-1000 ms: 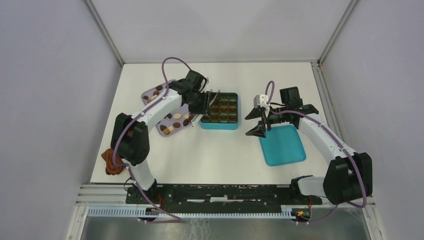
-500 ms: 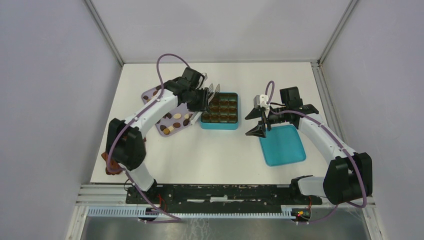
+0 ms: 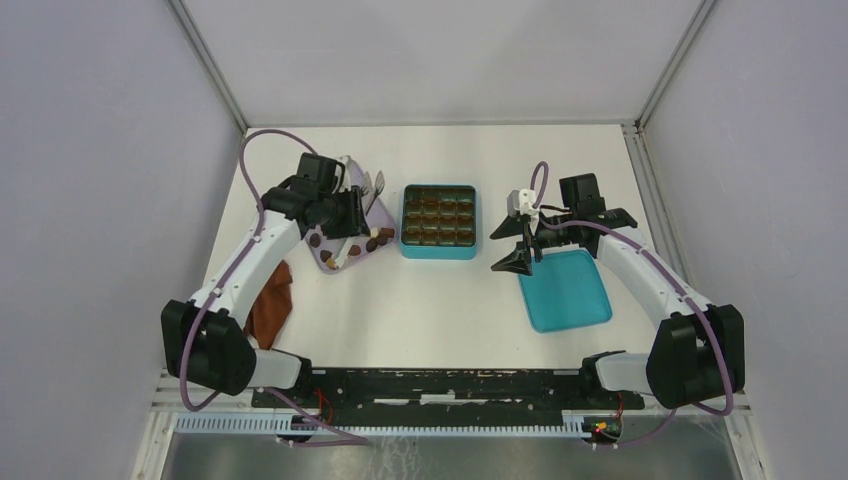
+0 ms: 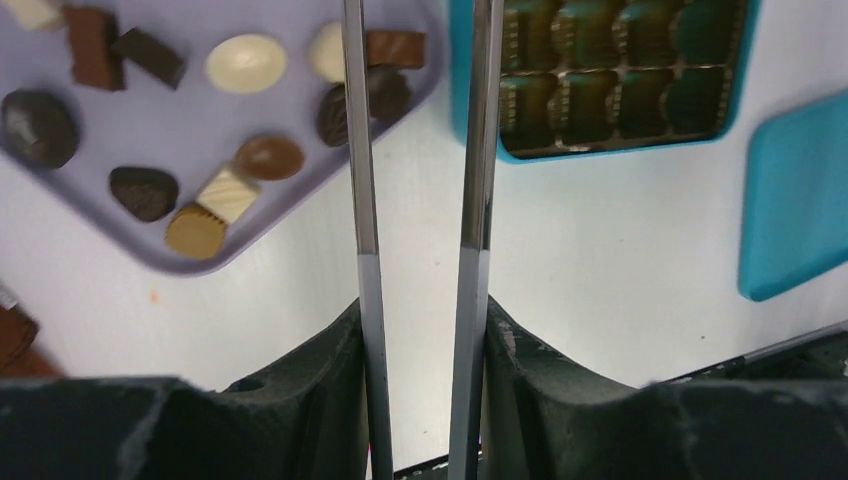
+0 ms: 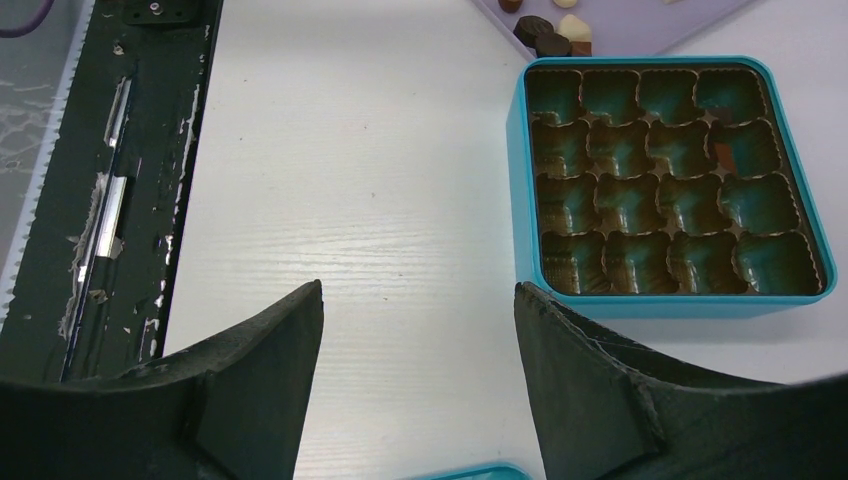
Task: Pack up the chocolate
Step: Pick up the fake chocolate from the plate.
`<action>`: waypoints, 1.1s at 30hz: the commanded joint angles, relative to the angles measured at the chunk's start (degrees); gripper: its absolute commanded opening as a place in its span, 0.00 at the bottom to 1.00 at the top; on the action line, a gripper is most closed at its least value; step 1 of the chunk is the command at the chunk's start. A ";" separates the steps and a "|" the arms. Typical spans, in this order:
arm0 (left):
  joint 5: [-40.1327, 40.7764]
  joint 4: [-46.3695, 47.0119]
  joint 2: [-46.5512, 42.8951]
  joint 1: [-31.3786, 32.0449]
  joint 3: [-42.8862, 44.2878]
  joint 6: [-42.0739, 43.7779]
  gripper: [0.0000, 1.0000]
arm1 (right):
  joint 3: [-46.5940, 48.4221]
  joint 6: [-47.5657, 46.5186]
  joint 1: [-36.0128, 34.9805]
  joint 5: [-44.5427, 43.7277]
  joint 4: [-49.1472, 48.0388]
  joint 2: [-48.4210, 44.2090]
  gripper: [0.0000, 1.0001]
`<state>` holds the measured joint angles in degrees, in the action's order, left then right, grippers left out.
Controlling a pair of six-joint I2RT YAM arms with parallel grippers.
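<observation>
**Chocolates [image 4: 245,62] on lilac tray [image 4: 190,115], hands empty**

The chocolates lie loose on the lilac tray, just left of the teal box [image 5: 680,305] on the desk [image 3: 450,300]; the left hand [image 3: 372,187] hangs over the tray's corner nearest the box, thin fingers parted, nothing between; the right hand [image 5: 418,300] gapes wide, released, right of the box.

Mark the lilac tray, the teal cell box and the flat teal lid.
lilac tray [image 4: 150,125], left wrist view, bare patch of its floor.
teal cell box [image 5: 680,306], right wrist view, its near outer wall.
flat teal lid [image 3: 565,290], top external view, middle of its face.
</observation>
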<state>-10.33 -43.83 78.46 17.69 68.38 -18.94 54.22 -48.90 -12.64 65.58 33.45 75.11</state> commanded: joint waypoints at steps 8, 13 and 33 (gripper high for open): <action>0.83 -0.47 1.07 -8.87 -4.33 6.69 0.45 | 1.51 0.04 -0.20 -0.56 -1.24 1.06 0.76; 0.80 0.31 7.06 -9.47 -1.26 7.20 0.45 | 1.59 -0.03 -0.27 -0.55 -1.13 1.03 0.76; 5.41 -3.27 18.03 -9.44 10.15 8.43 0.47 | 1.67 -0.31 -0.24 -0.64 -0.86 1.22 0.77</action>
<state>-4.93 -47.05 95.33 8.58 74.46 -12.97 54.22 -48.90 -12.64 65.25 33.45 76.03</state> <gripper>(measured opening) 0.466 0.764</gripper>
